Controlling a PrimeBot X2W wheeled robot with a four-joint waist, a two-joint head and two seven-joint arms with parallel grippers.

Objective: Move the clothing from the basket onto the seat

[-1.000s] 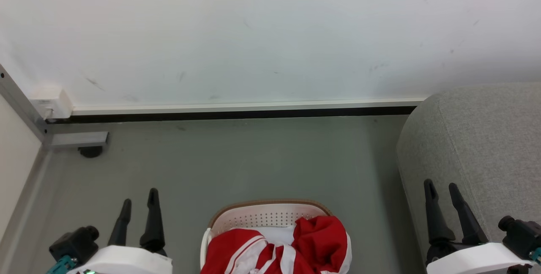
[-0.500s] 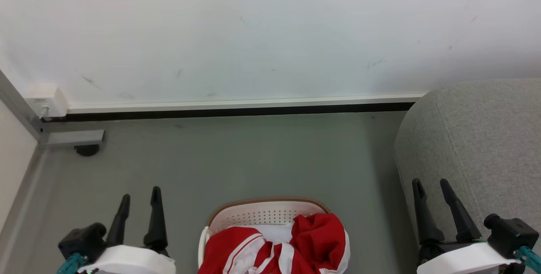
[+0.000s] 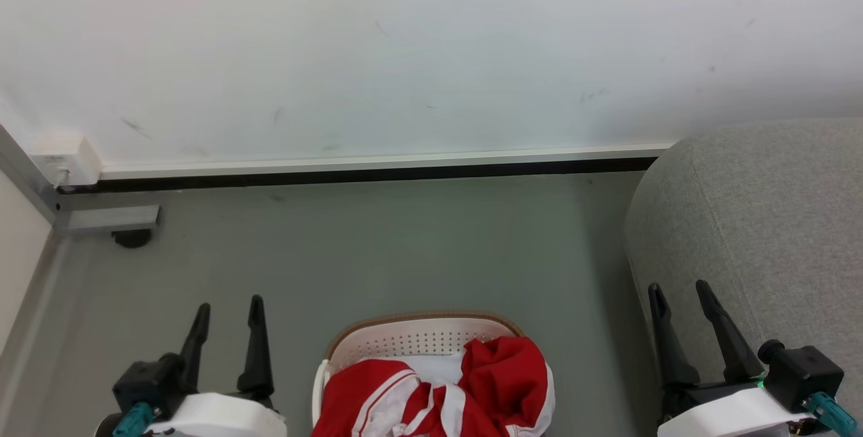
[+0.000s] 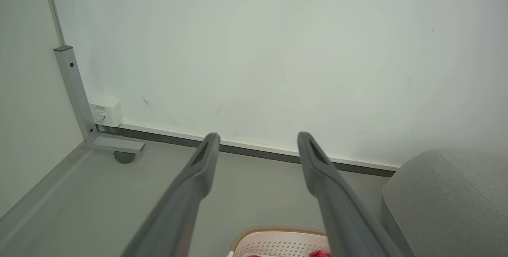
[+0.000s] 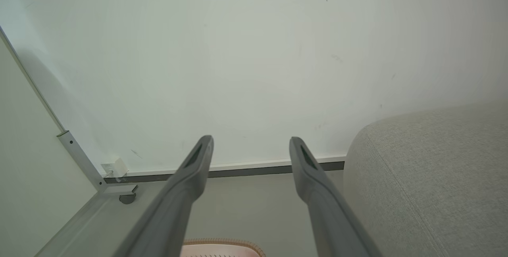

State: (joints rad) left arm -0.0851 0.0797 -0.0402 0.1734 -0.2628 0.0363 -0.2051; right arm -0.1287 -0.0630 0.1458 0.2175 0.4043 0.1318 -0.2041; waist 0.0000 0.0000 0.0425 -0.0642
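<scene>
Reaching for the clothing (image 3: pixel 499 376) looks like the step in hand: it lies heaped in the basket (image 3: pixel 418 319), near and centre, with the seat (image 3: pixel 762 221) to the right. The left gripper (image 3: pixel 230 305) and right gripper (image 3: pixel 677 286) flank the basket, both spread wide and holding nothing. Best to lower one onto the raised red fold, pinch deep, then lift clear of the rim.

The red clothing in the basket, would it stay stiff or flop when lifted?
Probably floppy: the clothing lies crumpled in soft folds, so it should drape. Likely light, looking like thin fabric. Pieces overlap in the basket, so one may drag another.
</scene>
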